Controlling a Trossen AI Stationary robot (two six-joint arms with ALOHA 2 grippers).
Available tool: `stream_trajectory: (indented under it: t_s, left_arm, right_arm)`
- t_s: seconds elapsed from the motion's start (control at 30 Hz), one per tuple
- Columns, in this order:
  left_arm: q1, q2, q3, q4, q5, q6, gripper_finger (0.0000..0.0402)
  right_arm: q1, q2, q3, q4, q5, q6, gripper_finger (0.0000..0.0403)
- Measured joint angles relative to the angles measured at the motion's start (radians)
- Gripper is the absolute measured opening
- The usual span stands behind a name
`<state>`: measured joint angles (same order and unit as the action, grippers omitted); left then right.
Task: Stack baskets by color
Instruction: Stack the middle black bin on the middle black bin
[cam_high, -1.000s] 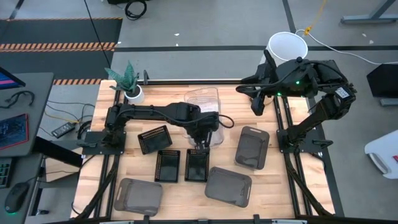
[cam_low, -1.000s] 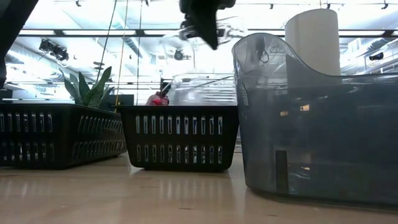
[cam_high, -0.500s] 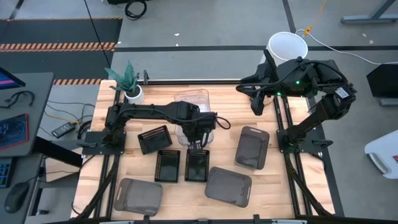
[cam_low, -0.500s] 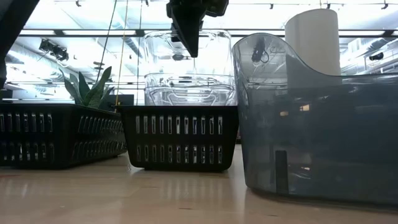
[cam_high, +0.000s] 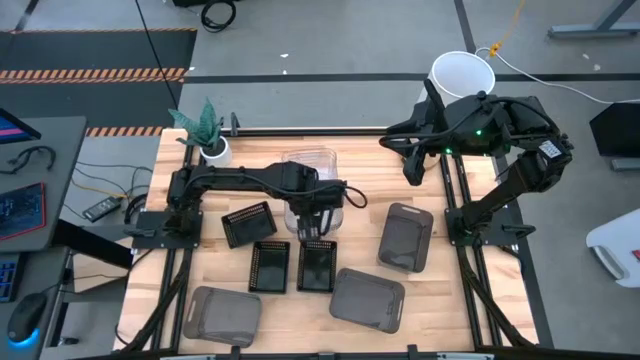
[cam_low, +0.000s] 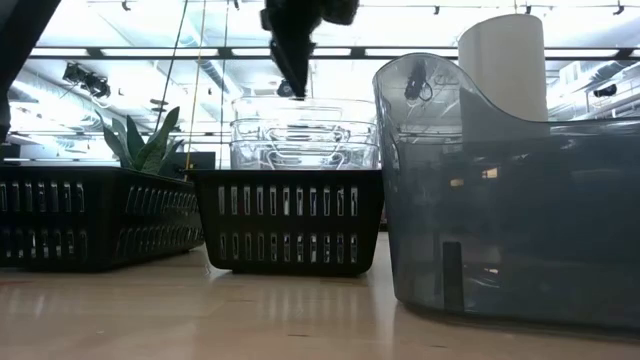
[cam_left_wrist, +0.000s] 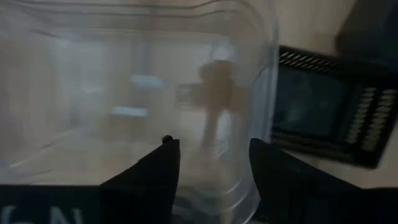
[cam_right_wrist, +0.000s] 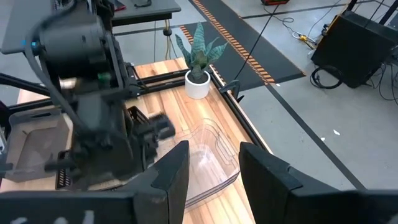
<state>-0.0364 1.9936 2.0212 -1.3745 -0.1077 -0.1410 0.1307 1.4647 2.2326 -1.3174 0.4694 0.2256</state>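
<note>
Clear baskets (cam_high: 308, 165) sit nested in one stack (cam_low: 305, 140) at the table's far middle. My left gripper (cam_high: 311, 218) hangs open over the stack's near rim, pointing steeply down; in the low view its tips (cam_low: 290, 85) stand just above the top rim. In the left wrist view the clear wall (cam_left_wrist: 267, 93) runs between the fingers (cam_left_wrist: 214, 146). Three black baskets (cam_high: 248, 222) (cam_high: 268, 266) (cam_high: 317, 266) and three grey baskets (cam_high: 405, 237) (cam_high: 367, 299) (cam_high: 222, 315) stand apart on the near half. My right gripper (cam_high: 412, 168) waits open, raised at the far right.
A small plant pot (cam_high: 213, 148) stands at the far left corner. A tall white cylinder (cam_high: 462, 72) stands beyond the far right corner. In the low view a grey basket (cam_low: 510, 200) fills the right foreground. Bare wood lies between the clear stack and the right arm's rails.
My left gripper has carried a tilted clear basket a little toward the table's left edge, brought it upright over the clear stack and let go. The basket has dropped into the stack and now sits nested. The gripper has stayed at its height.
</note>
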Motion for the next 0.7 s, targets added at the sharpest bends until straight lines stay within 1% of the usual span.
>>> stream_trajectory:
  t_s: [0.1, 0.3, 0.37, 0.47, 0.6, 0.7]
  left_arm:
    - [0.000, -0.051, 0.000, -0.021, -0.060, 0.046, 0.0201]
    - [0.019, -0.170, 0.001, 0.003, -0.070, 0.129, 0.0169]
    - [0.021, -0.197, 0.001, 0.008, -0.042, 0.148, 0.0158]
    - [0.006, -0.213, 0.001, 0.017, 0.027, 0.166, 0.0144]
    - [-0.052, -0.213, 0.000, 0.024, 0.082, 0.203, 0.0130]
    - [-0.100, -0.201, 0.001, 0.076, 0.139, 0.217, 0.0120]
  right_arm:
    - [0.000, 0.000, 0.000, 0.000, 0.000, 0.000, 0.0145]
    - [0.000, 0.000, 0.000, 0.000, 0.000, 0.007, 0.0145]
    - [0.000, 0.000, 0.000, 0.000, 0.000, 0.007, 0.0145]
    - [0.000, 0.000, 0.000, 0.000, 0.000, 0.003, 0.0145]
    - [0.000, 0.000, 0.000, 0.000, 0.000, 0.003, 0.0145]
    - [0.000, 0.000, 0.000, 0.000, 0.000, 0.003, 0.0145]
